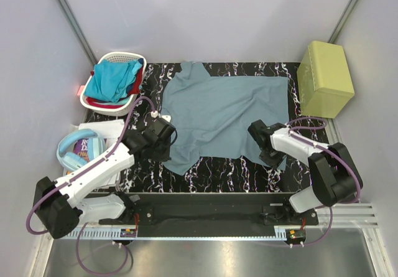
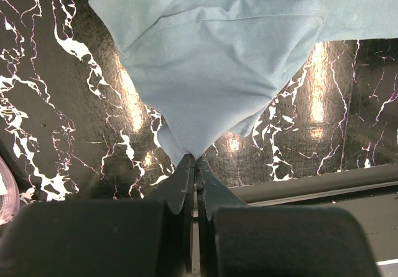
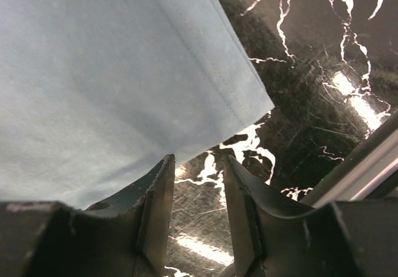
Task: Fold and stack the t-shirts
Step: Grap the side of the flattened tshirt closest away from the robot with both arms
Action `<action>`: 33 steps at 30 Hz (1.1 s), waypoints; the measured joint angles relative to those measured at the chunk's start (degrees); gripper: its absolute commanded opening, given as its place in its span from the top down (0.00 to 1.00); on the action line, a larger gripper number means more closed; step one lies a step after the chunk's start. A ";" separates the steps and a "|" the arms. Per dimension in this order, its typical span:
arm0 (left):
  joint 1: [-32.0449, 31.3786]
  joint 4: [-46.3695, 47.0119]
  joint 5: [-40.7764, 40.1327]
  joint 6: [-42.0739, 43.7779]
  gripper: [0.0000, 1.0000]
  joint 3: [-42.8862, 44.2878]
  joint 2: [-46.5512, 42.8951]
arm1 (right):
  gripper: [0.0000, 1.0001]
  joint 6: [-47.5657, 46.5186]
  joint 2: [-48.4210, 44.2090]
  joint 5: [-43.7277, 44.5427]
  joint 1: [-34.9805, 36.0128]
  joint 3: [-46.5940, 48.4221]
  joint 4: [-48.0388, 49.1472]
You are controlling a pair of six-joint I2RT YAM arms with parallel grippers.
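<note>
Right now the left gripper (image 2: 196, 165) is pinching the grey-blue tee (image 1: 224, 112) at its eight o'clock corner, jaws pressed together. The cloth is drawing up into a taut point, likely so that edge can be tugged flat or carried over for a fold. The tee is lying spread across the middle of the marbled table (image 1: 211, 172). The right gripper (image 3: 199, 160) is hanging spread beside the hem corner at about four o'clock, gripping nothing, seemingly lining up its own pinch. The turquoise tee (image 1: 112, 81) and red tee (image 1: 138, 78) are waiting in the basket (image 1: 118, 55) at ten o'clock.
</note>
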 measured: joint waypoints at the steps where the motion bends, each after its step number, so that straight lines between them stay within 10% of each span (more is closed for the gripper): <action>1: 0.00 0.00 0.02 0.00 0.99 0.00 0.04 | 0.57 0.07 0.00 -0.07 0.02 -0.11 -0.11; 33: 0.13 2.19 1.57 1.29 0.99 -1.55 -1.86 | 0.49 2.56 -5.07 2.84 -2.82 1.29 -11.80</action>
